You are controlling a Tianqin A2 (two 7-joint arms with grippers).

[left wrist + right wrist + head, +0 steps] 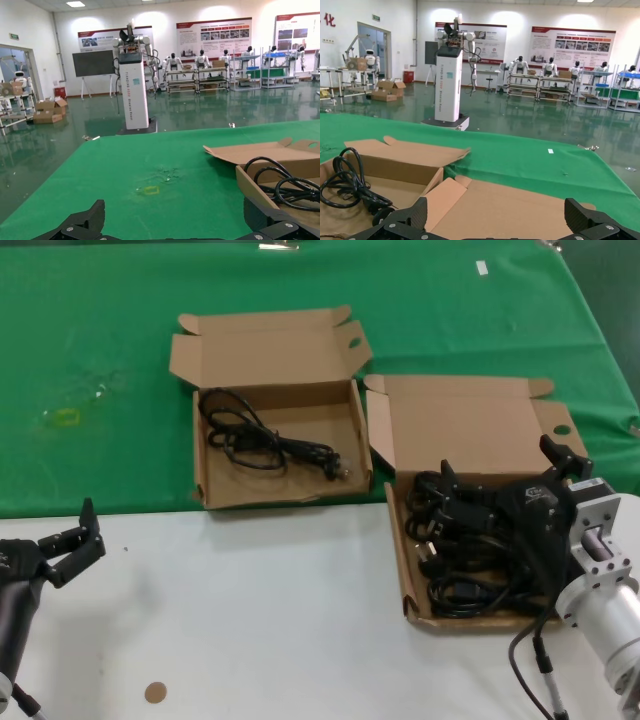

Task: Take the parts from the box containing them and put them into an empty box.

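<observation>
The box containing the parts (398, 540) lies at the right with its lid (470, 430) open, holding a heap of black power cables (460, 540). My right gripper (500, 468) hovers over that heap, open and empty; its wrist view shows the jaws wide apart (497, 222) above the lid (520, 205). The other box (205, 465) lies to the left, lid open, with one black cable (260, 440) in it; it also shows in the left wrist view (255, 187) and the right wrist view (395, 167). My left gripper (82, 538) is open and empty at the near left (175, 225).
The right box straddles the edge of a green cloth (100, 360) and the white tabletop (280, 610). A small yellow ring (65, 418) lies on the cloth at the far left. A brown round spot (155, 692) marks the white top near me.
</observation>
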